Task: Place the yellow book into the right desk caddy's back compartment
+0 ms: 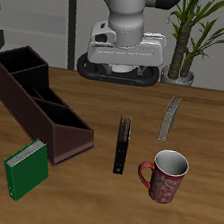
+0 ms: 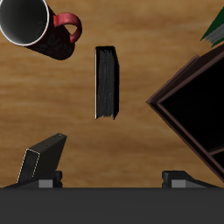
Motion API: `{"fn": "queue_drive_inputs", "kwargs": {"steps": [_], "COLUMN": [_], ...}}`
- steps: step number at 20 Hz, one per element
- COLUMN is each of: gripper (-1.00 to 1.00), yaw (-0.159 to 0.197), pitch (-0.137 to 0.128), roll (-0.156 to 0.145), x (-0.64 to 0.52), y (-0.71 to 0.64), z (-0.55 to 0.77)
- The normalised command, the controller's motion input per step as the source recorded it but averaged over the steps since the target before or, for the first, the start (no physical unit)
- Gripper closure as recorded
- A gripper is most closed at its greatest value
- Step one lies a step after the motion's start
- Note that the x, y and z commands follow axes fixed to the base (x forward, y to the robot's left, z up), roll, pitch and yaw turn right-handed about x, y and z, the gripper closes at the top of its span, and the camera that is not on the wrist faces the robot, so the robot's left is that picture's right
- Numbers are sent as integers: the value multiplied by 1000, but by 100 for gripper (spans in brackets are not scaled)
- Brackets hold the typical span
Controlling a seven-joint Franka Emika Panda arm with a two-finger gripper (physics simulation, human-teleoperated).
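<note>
Three books stood on the table. The yellow book (image 1: 170, 118) stood behind the mug (image 1: 164, 175), well apart from the right desk caddy (image 1: 39, 104). The gripper (image 2: 112, 179) hung open, holding nothing. I think it needed to reach that book next.

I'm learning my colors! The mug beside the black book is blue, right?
Not quite. The mug beside the black book is red with a white inside, not blue. The exterior view shows it best.
</note>
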Motion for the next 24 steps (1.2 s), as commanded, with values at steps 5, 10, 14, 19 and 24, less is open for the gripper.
{"fn": "queue_drive_inputs", "kwargs": {"steps": [5,10,14,19,24], "gripper": [-100,-100,-100,-100,-100], "yaw": [-29,-10,-18,-31,-29], "pitch": [-26,-5,-69,-59,-55], "roll": [-14,-24,-59,-45,-25], "x": [-28,-37,-273,-189,-265], "y": [197,212,535,366,378], "z": [20,-114,-296,-259,-131]}}
